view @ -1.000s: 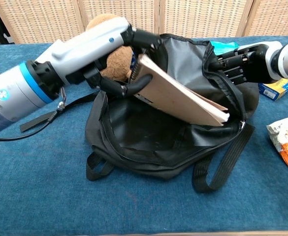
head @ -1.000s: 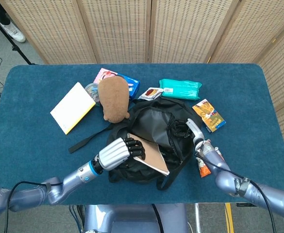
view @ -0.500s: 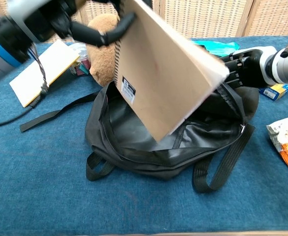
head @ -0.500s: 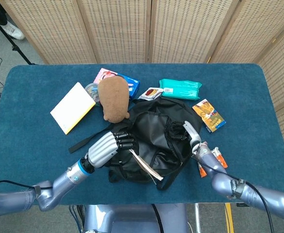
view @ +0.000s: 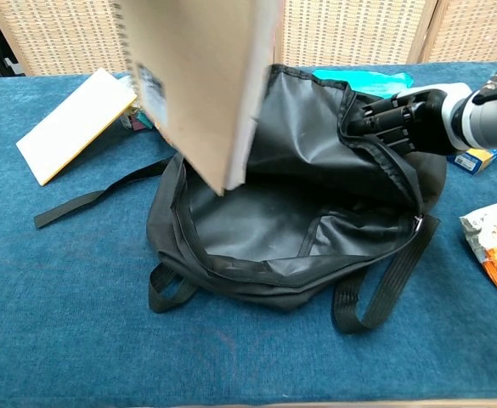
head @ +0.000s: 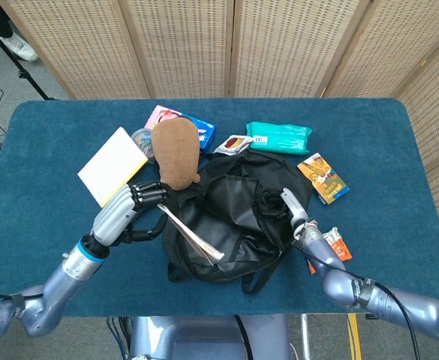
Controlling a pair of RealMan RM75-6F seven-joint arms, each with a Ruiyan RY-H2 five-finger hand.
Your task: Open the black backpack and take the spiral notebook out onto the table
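Note:
The black backpack [head: 230,217] lies open in the middle of the table, its mouth [view: 273,221] gaping toward me. My left hand [head: 129,206] holds the spiral notebook [head: 193,234] by its bound edge, lifted above the bag's left side. In the chest view the notebook [view: 201,81] hangs large and tilted at the top, its brown cover facing me; the left hand is out of that frame. My right hand [view: 409,119] grips the bag's upper right rim, holding the flap up [head: 287,206].
A brown plush [head: 175,154], a white and yellow pad [head: 112,165], a pink box [head: 178,120], a teal pack [head: 279,136], a snack box [head: 323,178] and an orange wrapper [head: 332,246] lie around the bag. A loose strap [view: 87,204] trails left.
My left hand has drawn the notebook up out of the bag and swung it left, clear of the opening. My right hand has stayed on the rim.

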